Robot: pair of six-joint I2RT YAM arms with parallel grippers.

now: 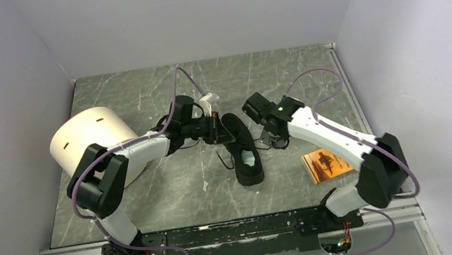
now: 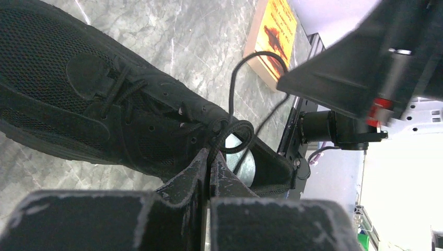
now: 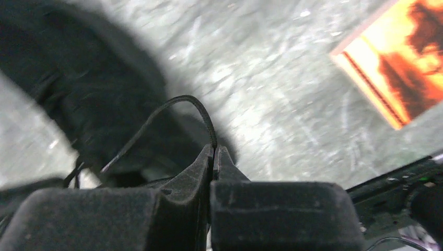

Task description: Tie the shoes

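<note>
One black low-top shoe lies mid-table with its toe pointing away and its pale insole showing. My left gripper is at the shoe's left side, near the toe. In the left wrist view it is shut on a thin black lace just below a small loop at the shoe's collar. My right gripper is on the shoe's right side. In the right wrist view it is shut on another lace strand that arcs back to the blurred shoe.
An orange booklet lies flat to the right of the shoe, also in the left wrist view as the booklet and the right wrist view as the booklet. A white cylinder stands at the left. Grey walls close in three sides.
</note>
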